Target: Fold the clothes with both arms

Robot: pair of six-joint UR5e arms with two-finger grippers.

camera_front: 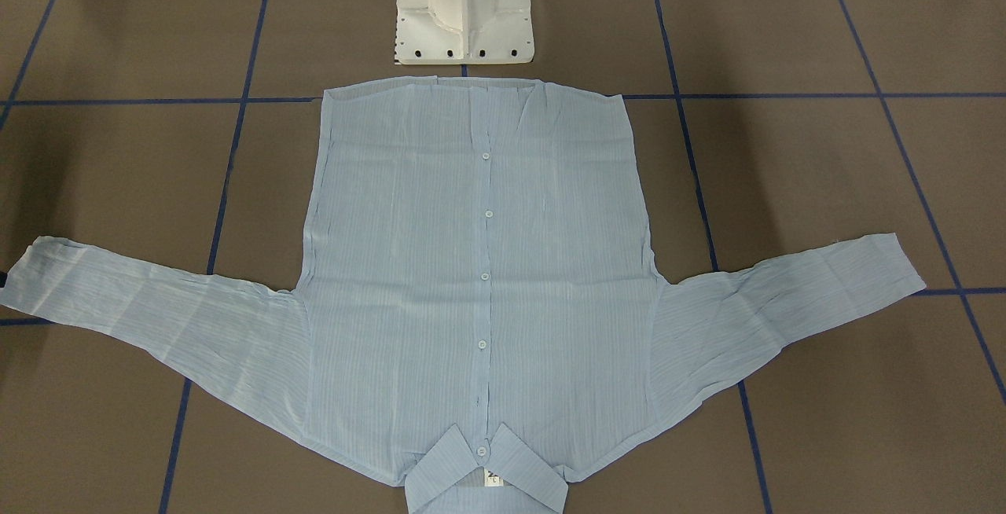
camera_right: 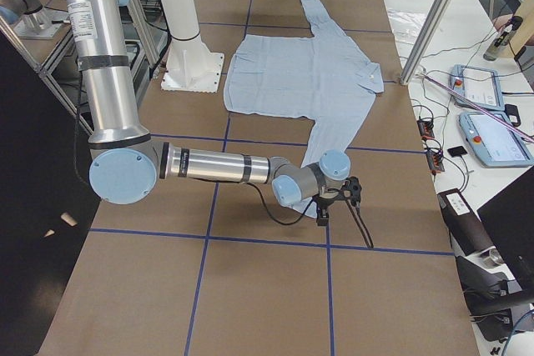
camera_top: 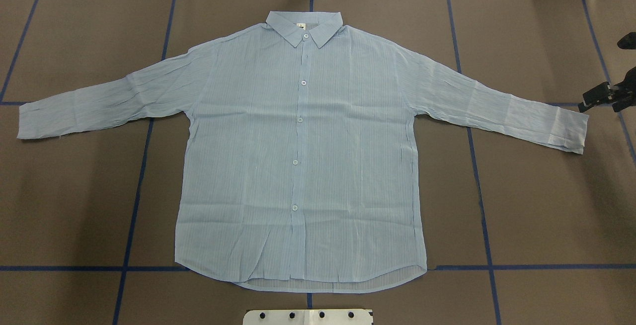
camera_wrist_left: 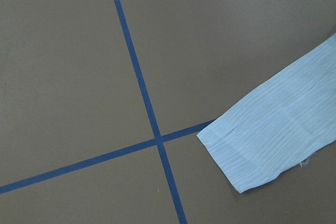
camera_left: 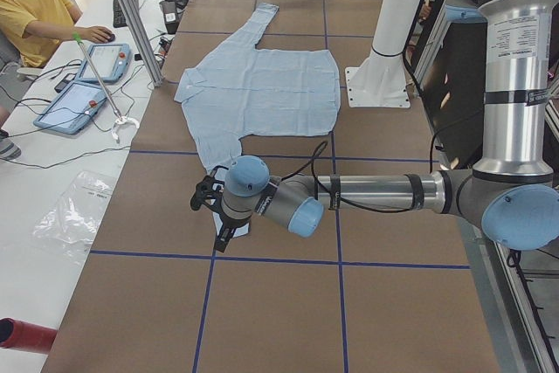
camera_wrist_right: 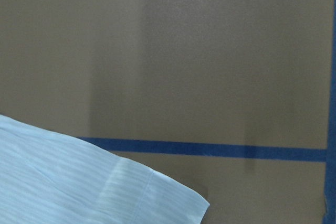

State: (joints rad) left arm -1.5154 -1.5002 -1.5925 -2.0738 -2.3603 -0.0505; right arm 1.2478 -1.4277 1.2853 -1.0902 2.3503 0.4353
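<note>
On taped table [camera_top: 546, 191], shirt [camera_top: 298, 156] spread flat, white pedestal [camera_front: 464, 11] near hem

A light blue striped shirt [camera_top: 308, 166] lies flat and face up on the brown table [camera_top: 546, 205]. It is buttoned down the front with small white buttons [camera_top: 300, 119], its collar [camera_top: 304, 24] at the far edge, its hem nearest the white base plate [camera_top: 308, 316], and both sleeves [camera_top: 99, 101] spread wide to either side. Blue tape lines [camera_top: 134, 201] cross the table in a grid. At the view's right edge the black right jaws show just beside the cuff [camera_top: 571, 133] of that sleeve; they are wide open.
</note>
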